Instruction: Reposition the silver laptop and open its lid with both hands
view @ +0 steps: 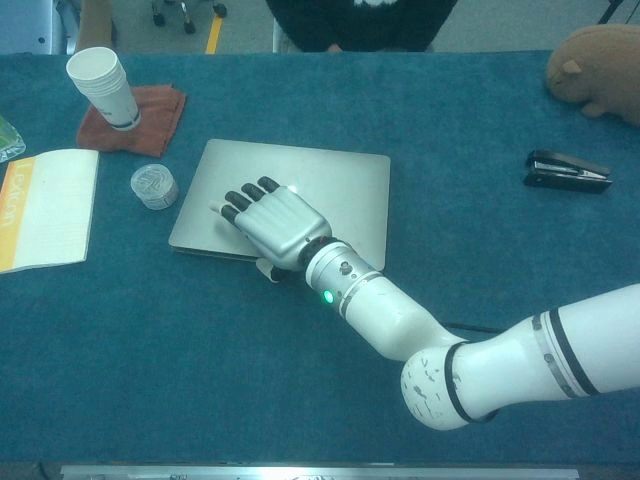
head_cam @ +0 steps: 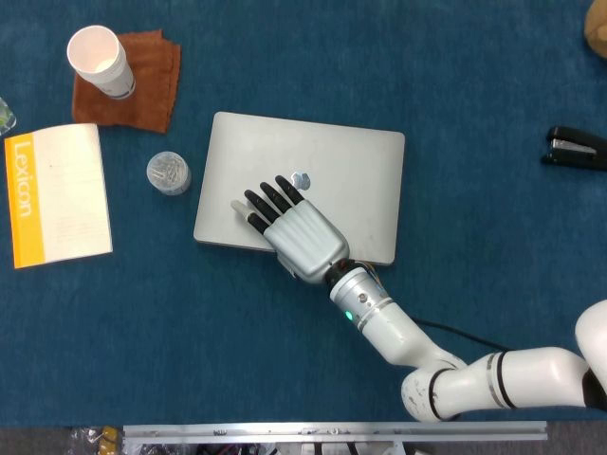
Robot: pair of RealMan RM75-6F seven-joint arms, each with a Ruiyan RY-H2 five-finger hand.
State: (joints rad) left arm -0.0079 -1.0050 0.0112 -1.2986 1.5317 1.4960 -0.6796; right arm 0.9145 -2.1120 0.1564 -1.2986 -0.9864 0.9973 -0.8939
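my right hand (head_cam: 302, 239) flat on the silver laptop (head_cam: 332, 171), fingers (head_cam: 270, 201) spread, gripping nothing | lid closed | left hand nowhere in sight | blue surface (head_cam: 455, 85)

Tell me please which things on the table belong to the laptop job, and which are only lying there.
Job: silver laptop, lid closed; right hand resting flat on it.

Lying about: paper cup, brown cloth, book, small clear jar, stapler, plush toy.
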